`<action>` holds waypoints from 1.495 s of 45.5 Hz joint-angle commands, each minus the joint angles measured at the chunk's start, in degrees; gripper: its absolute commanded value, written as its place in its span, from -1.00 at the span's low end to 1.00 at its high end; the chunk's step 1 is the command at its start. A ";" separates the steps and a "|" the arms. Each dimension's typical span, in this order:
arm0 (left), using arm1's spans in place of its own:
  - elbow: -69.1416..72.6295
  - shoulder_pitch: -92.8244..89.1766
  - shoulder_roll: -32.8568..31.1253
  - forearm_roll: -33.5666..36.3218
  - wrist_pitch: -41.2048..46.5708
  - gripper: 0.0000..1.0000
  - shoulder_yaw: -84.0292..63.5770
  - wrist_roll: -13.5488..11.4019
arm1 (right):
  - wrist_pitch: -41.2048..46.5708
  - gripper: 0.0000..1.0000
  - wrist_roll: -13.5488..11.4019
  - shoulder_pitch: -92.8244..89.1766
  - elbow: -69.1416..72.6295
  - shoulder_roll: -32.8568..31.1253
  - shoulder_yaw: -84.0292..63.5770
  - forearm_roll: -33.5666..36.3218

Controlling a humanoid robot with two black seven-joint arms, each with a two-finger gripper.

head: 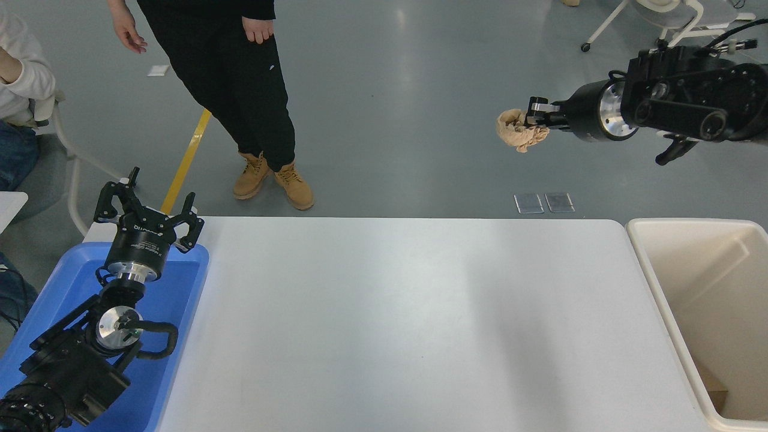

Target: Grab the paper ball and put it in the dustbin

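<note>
right gripper (531,115): closed on the paper ball (519,129), which is pinched at the fingertips, high above the table (396,312) | dustbin (651,264): well below and to the hand's right | risk: shallow tip pinch; ball could be shaken loose short of the bin | left gripper (147,207): parked, fingers spread, over blue tray (180,288)

You can make out a line of pale lettering on the black body of the left end effector (146,211), which sits above the blue tray (180,282), but it is too small for you to read.
</note>
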 commanded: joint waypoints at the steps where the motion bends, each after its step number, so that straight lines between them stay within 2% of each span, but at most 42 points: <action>1: -0.05 0.00 0.00 0.00 0.00 0.98 0.00 0.00 | 0.78 -1.00 0.02 1.34 0.13 -1.67 -0.83 -0.09; 13: 0.04 0.00 0.00 0.00 0.00 0.98 0.00 0.00 | -0.01 -1.00 -0.15 -2.70 -4.25 -5.62 -1.09 -0.18; 34: 0.04 0.00 0.00 0.00 0.00 0.98 0.00 0.00 | -0.80 -1.00 -0.41 -23.08 -30.09 -10.63 0.49 1.40; 54: -0.05 0.00 0.00 0.00 -0.09 0.98 0.00 0.00 | -8.36 -1.00 -0.68 -46.29 -45.48 -10.28 1.55 16.87; 68: -0.05 0.00 0.00 0.00 -0.09 0.98 0.00 0.00 | -13.98 -1.00 -0.85 -58.33 -45.66 -10.28 9.63 18.45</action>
